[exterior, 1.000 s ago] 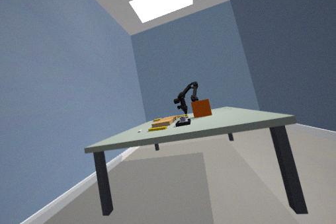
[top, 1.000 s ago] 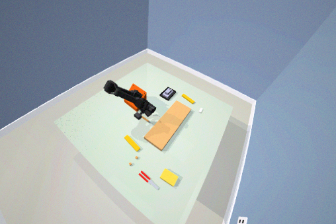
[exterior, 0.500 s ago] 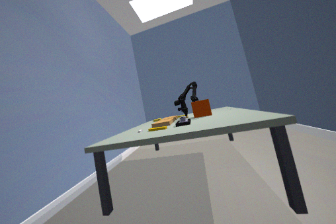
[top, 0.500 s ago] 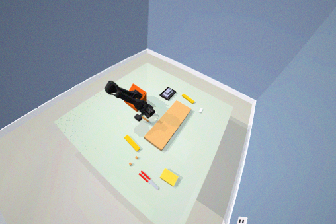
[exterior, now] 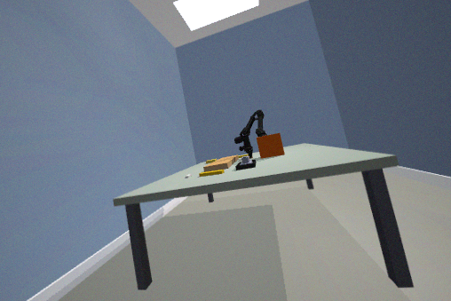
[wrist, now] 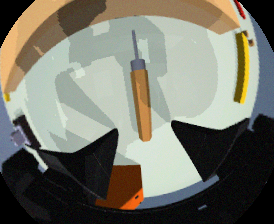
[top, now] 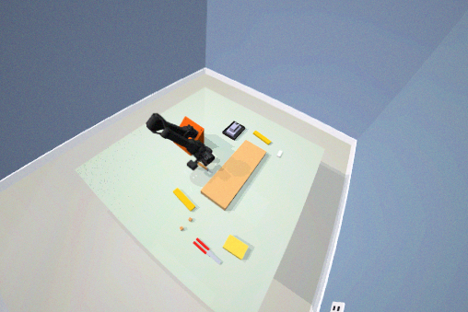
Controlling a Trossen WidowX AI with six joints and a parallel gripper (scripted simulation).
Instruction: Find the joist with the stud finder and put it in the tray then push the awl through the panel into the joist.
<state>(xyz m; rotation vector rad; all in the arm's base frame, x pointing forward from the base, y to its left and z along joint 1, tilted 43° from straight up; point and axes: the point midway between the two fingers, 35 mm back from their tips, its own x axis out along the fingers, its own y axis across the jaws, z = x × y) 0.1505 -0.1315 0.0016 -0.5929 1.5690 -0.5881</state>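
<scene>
Awl [top: 203, 167] [wrist: 141, 100] between open fingers of hand [top: 201, 163] [wrist: 145, 127], handle end nearest.

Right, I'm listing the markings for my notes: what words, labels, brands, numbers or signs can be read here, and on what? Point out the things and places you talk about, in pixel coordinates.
None can be read: I see no lettering on the awl [wrist: 142, 102], the floor panel [top: 237, 176] [exterior: 217, 165] or the stud finder [top: 234, 130] [exterior: 245, 161].
The orange block [top: 200, 133] [exterior: 271, 146] [wrist: 125, 181] shows small dark spots, too small to make out.
</scene>
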